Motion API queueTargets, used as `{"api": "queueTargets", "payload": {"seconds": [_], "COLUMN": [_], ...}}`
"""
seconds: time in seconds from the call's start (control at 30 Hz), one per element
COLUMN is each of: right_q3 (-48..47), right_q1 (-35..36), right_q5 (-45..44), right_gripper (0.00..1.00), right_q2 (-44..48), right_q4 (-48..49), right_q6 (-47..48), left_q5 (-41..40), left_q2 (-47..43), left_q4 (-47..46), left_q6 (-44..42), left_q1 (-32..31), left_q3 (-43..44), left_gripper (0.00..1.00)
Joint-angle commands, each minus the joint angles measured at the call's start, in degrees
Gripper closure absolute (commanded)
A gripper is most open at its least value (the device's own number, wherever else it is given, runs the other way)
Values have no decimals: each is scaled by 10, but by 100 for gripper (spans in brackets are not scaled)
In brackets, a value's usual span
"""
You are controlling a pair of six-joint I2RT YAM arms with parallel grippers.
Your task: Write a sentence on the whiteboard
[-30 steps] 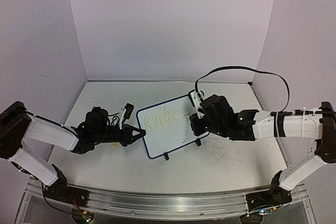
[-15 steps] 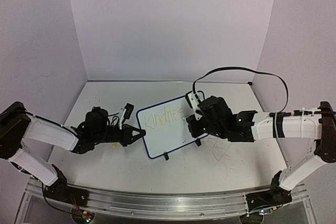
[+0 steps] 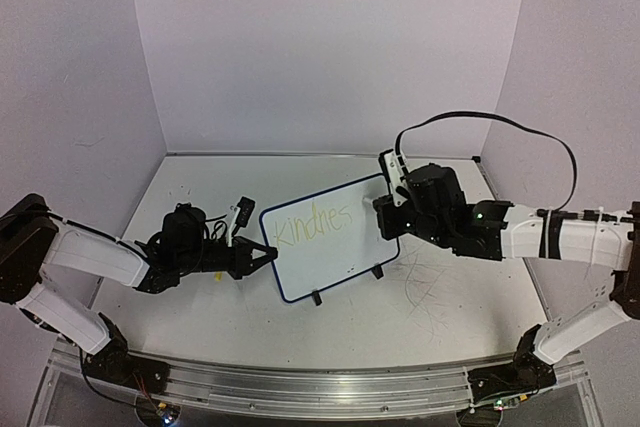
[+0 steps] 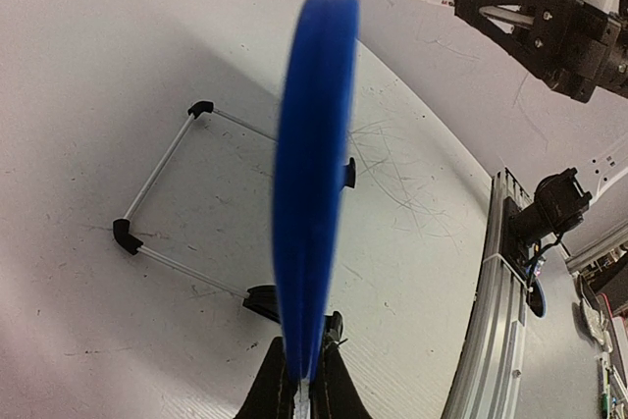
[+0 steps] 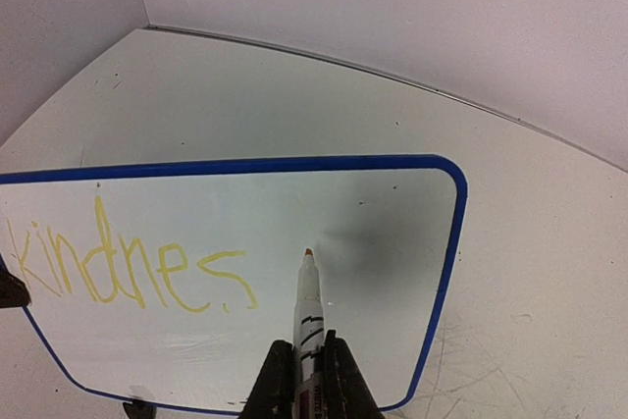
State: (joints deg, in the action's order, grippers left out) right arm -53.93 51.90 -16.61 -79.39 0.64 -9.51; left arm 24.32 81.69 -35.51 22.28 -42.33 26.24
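Right jaws, pinching marker (image 5: 307, 311), pulled back off whiteboard (image 3: 340, 255); left jaws clamp it

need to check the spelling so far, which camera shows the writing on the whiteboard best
The right wrist view: the writing sits close and face-on on the whiteboard, reading "kindnes". The top external view shows it small; the left wrist view sees only the board's blue edge.

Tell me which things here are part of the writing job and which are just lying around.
Part of the job:
- whiteboard, its edge clamped by the left gripper
- yellow-green sentence, so far "kindnes"
- marker, held in the right gripper

Just there:
- grey scratch marks on the table
- metal rail at the near edge
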Motion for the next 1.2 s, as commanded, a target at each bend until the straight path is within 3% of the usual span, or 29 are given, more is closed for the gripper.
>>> {"api": "queueTargets", "payload": {"seconds": [0.0, 0.5, 1.17], "right_q3": [-15, -32, -36], "right_q1": [2, 2, 10], "right_q5": [2, -24, 17], "right_gripper": [100, 100, 100], "right_q2": [-17, -41, -55], "right_q4": [23, 29, 30], "right_q6": [10, 13, 7], "left_q5": [-15, -12, -11], "left_q2": [-14, -15, -14], "left_q4": [28, 28, 29], "left_q6": [-13, -15, -15], "left_q1": [1, 1, 1], "left_q3": [12, 11, 13], "left_gripper": [100, 100, 100]}}
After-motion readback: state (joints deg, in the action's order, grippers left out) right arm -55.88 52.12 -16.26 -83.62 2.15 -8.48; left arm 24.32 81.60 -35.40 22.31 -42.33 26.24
